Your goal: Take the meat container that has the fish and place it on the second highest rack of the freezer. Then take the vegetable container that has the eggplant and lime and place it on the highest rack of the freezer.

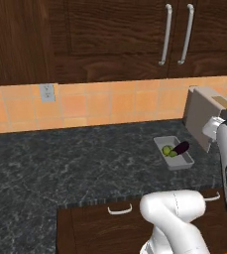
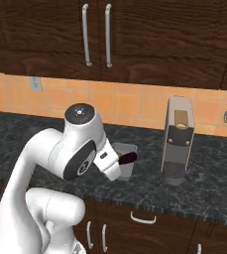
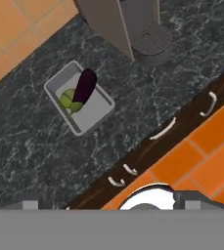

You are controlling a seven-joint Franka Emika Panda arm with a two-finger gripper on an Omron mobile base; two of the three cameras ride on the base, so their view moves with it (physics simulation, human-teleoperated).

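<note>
One grey container (image 3: pixel 81 105) sits on the dark marbled counter (image 3: pixel 30 146), and in the hand view we see it at about ten o'clock from the picture's centre, lying at a slant. Inside it the eggplant (image 3: pixel 85 86) rests across the end nearer the coffee machine (image 3: pixel 118 19), its tip leaning over the rim, and the lime (image 3: pixel 69 100) lies touching it on the side toward eight o'clock; the other half of the tray is bare. From the left base view we find the same container (image 1: pixel 175 154) at roughly three o'clock, around the middle of the counter's depth, with the eggplant (image 1: pixel 181 147) at its back right and the lime (image 1: pixel 168 150) just beside it on the left, and the coffee machine (image 1: pixel 204 116) stands near the tray at its two o'clock, apart from it. From the right base view our arm's wrist covers much of the tray (image 2: pixel 127 163), and only the eggplant's (image 2: pixel 128 158) dark end pokes out past the white housing, with the coffee machine (image 2: pixel 178 141) at three o'clock from it. Our gripper hangs well above the counter, touching nothing; its jaws stand apart at their widest and hold nothing. Along the counter's front run dark wood drawers (image 3: pixel 182 124) with pale curved handles, and an orange tiled floor (image 3: pixel 206 156) lies below them.
</note>
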